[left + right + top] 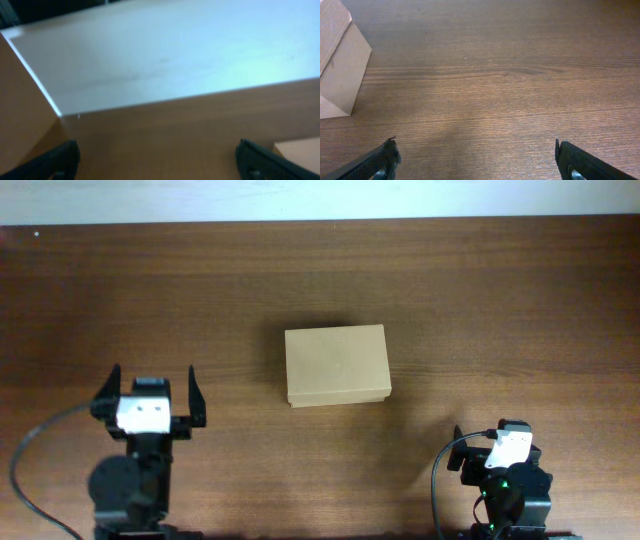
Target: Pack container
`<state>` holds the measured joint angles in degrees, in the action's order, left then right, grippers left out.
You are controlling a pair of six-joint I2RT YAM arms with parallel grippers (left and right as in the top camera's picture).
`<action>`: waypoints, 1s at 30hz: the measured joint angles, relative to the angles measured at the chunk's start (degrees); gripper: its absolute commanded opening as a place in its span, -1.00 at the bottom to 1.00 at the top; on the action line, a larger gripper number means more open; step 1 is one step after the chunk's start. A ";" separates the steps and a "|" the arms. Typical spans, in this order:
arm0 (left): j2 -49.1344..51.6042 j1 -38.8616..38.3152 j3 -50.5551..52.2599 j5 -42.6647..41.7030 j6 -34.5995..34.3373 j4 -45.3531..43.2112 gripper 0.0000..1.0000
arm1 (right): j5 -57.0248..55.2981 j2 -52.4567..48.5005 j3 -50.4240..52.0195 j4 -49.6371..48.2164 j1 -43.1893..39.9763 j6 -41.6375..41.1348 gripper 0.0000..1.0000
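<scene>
The overhead camera looks straight down on the whole table from well above. Both wrist cameras sit low and close, facing forward across it. Each shares with overhead a corner of the container.

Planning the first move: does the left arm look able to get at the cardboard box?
Probably yes. The left tool stands open, apart from the box, with only bare table between them, so nothing seems to block its way.
</scene>
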<state>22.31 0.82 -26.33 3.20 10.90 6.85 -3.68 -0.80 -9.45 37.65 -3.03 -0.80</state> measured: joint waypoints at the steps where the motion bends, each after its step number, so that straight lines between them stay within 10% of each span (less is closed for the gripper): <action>1: -1.68 0.00 2.67 0.00 0.02 -1.88 0.99 | 0.00 0.00 0.00 -0.02 0.00 0.00 0.98; 30: -18.84 -0.04 25.49 0.00 0.00 -2.34 0.99 | 0.00 0.00 0.00 0.00 0.00 -0.02 0.98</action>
<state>3.46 0.78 -0.84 3.20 10.90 4.51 -3.68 -0.80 -9.45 37.65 -3.03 -0.82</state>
